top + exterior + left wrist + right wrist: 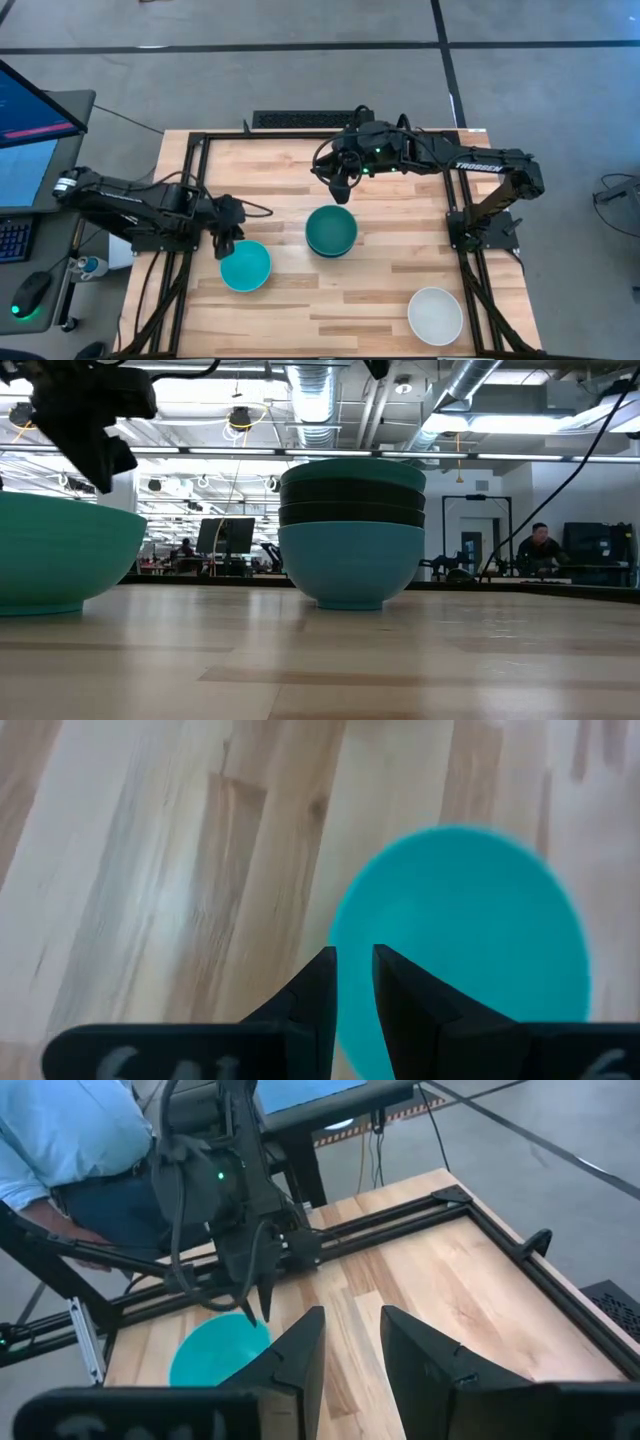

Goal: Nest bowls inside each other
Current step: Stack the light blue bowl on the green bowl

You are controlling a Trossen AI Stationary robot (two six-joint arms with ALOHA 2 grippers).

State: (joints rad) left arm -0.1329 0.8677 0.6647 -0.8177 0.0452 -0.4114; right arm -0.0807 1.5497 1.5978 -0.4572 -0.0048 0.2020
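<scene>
Turquoise is next on my list: the turquoise bowl sits upright, mouth to the ceiling, round with no long axis, to the left of the stack, which I count as four nested bowls, sky-blue at the base, two black between, dark teal-green on top. The white bowl waits well apart, right of the stack toward the table's near corner. My left gripper hovers at the turquoise rim, fingers narrowly parted, gripping nothing. My right gripper hangs empty behind the stack, fingers slightly apart.

Overhead; table-level; two wrist views
</scene>
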